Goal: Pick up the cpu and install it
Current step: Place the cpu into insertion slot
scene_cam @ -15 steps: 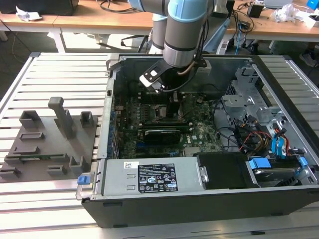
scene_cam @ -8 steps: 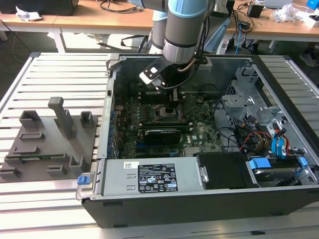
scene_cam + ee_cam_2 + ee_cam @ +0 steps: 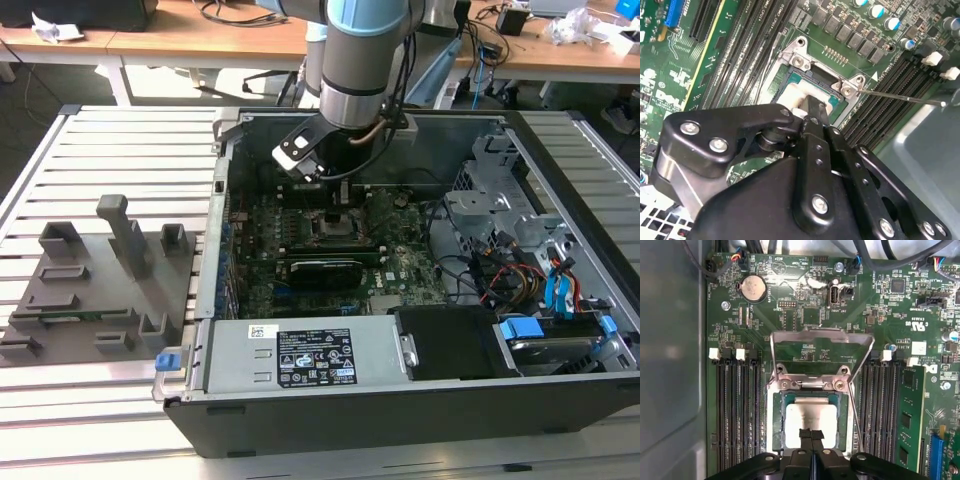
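Cpu lies flat inside the socket, silvery plate up, thin border showing around it.

View differences: the exterior view takes in the whole station. A slatted metal table bears the open computer case, and the socket is within that case. Grey tray blocks stand well apart from the socket, toward the exterior view's left. Wooden desks with cables run behind. My arm descends straight over the socket.

The first wrist view looks down on the motherboard. The load plate is swung open just beside the socket, memory slots flank it on both sides, and a coin battery sits further off.

The second wrist view looks past my black linkages at the cpu from a slant. It also shows the thin retention lever reaching out from the socket corner.

Gripper: my fingers are pressed together with nothing pinched between them. In the second wrist view the gripper has its joined tips at the cpu's top plate. I cannot tell whether they touch it or stand just above. In the exterior view the gripper hangs directly over the socket.
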You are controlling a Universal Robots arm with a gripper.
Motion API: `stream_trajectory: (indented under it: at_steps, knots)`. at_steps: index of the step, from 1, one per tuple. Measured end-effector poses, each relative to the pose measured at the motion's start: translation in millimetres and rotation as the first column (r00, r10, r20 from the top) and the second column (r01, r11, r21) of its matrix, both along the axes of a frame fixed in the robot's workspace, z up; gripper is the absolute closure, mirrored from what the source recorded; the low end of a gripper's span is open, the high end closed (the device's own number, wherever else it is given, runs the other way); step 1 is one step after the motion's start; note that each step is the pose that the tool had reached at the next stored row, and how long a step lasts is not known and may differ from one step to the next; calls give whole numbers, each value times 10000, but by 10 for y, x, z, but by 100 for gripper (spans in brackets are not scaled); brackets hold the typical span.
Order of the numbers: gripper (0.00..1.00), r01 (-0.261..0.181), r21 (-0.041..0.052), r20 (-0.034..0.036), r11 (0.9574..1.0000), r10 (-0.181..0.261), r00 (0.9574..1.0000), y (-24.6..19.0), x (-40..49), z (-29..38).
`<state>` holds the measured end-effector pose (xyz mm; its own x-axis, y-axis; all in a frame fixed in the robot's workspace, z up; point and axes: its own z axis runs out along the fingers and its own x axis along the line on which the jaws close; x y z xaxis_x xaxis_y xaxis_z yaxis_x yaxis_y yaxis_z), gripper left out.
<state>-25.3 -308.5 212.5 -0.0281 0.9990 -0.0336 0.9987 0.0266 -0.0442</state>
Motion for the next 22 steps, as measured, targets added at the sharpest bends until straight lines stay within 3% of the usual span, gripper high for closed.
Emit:
stream_trajectory:
  at_steps: [8, 13, 16, 22]
  knots:
    - [89, -151, -22, -11, 9999, 151, 9999, -1, 6, -86]
    - [89, -158, -17, -30, 9999, 158, 9999, 1, 104, -87]
    - [89, -155, -77, -51, 9998, 155, 9999, 1, 109, 36]
    - [89, -156, -89, -66, 9998, 155, 9999, 0, 111, 322]
